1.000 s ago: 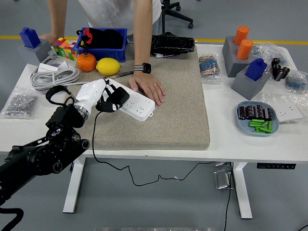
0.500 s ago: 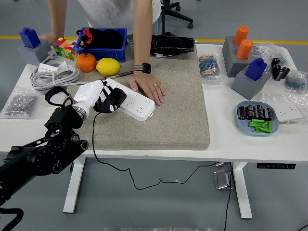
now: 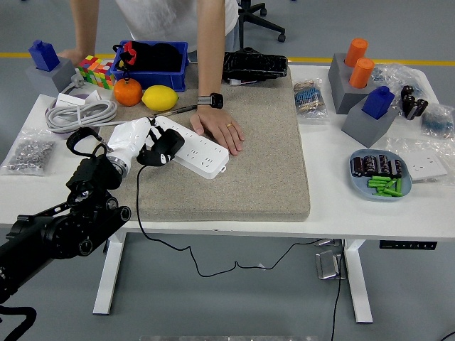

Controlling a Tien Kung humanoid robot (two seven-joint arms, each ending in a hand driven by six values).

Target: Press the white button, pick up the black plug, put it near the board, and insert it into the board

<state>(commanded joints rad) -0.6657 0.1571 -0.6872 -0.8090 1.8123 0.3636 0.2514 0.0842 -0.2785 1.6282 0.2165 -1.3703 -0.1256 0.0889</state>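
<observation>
My left hand (image 3: 142,144), white-shelled with dark fingers, hangs over the left end of the white power strip (image 3: 193,147), its fingers curled tight around the black plug (image 3: 168,144). The plug sits right at the strip's left end; whether its prongs are in a socket I cannot tell. Its black cord (image 3: 146,231) drops from my grasp across the near edge of the tabletop and loops below.

The strip lies slanted on the grey felt mat (image 3: 249,156), close to the mat's left edge. Across from me a person's hand (image 3: 222,128), watch at the wrist and ring on one finger, rests flat on the mat, touching the strip's far right end.

Along the table's far left edge stand a blue bin (image 3: 151,67), an orange (image 3: 128,92) and a lemon (image 3: 160,97), with a coiled grey cable (image 3: 79,114) near the left edge. Toward the near right corner of the white table (image 3: 334,206), a blue plate (image 3: 379,175) holds green and dark small parts.
</observation>
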